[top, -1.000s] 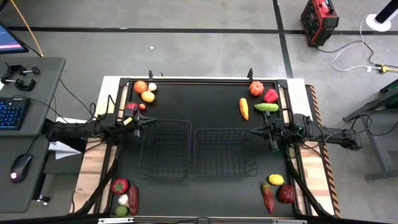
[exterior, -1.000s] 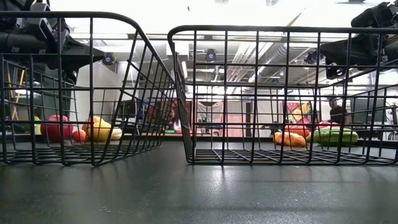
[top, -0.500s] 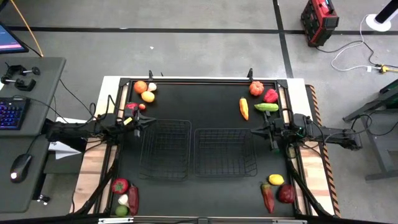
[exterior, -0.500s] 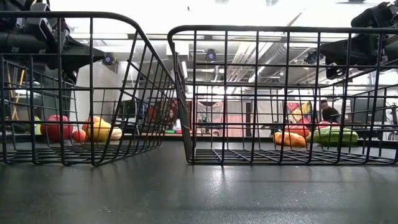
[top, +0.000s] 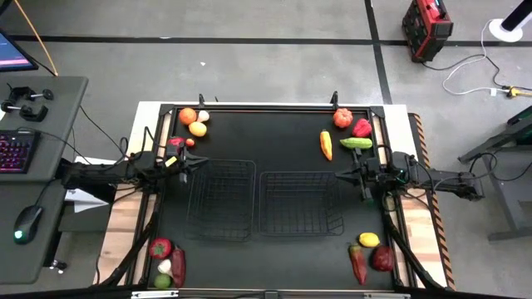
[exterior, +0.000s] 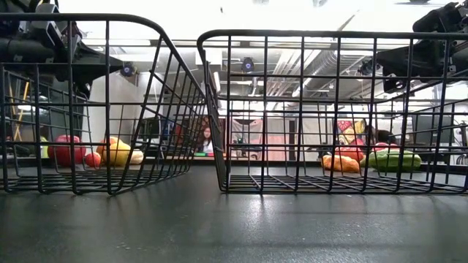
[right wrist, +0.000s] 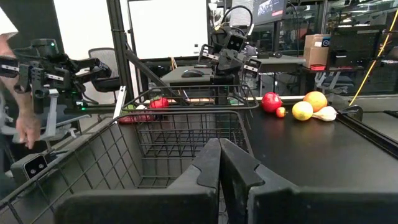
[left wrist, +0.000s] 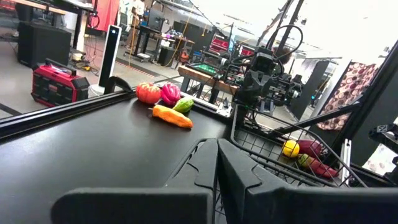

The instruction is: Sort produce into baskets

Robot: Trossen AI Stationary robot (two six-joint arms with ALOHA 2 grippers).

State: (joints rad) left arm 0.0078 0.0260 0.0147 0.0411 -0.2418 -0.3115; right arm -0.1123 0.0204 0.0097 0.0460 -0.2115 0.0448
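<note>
Two black wire baskets [top: 223, 162] [top: 299, 174] stand side by side at the table's middle, both with nothing in them. Produce lies on the mat in four corner groups. Far left are an orange [top: 188, 116], a lemon [top: 198, 129] and an apple [top: 175, 143]. Far right are a pumpkin [top: 342, 118], a red pepper [top: 362, 127] and a cucumber [top: 356, 143]. Near left are an apple [top: 160, 247], a garlic bulb, a red pepper and a green fruit. Near right are a lemon [top: 369, 240] and a pepper [top: 357, 263]. My left gripper [left wrist: 216, 168] hovers shut at the left basket's far left corner. My right gripper [right wrist: 219, 165] hovers shut by the right basket's right side.
A desk with keyboard [top: 15, 149] and mouse [top: 27, 223] stands left of the table. A red case [top: 426, 29] and cables lie on the floor beyond. A person's hand [right wrist: 25, 124] shows in the room in the right wrist view. Bare mat lies between baskets and the far edge.
</note>
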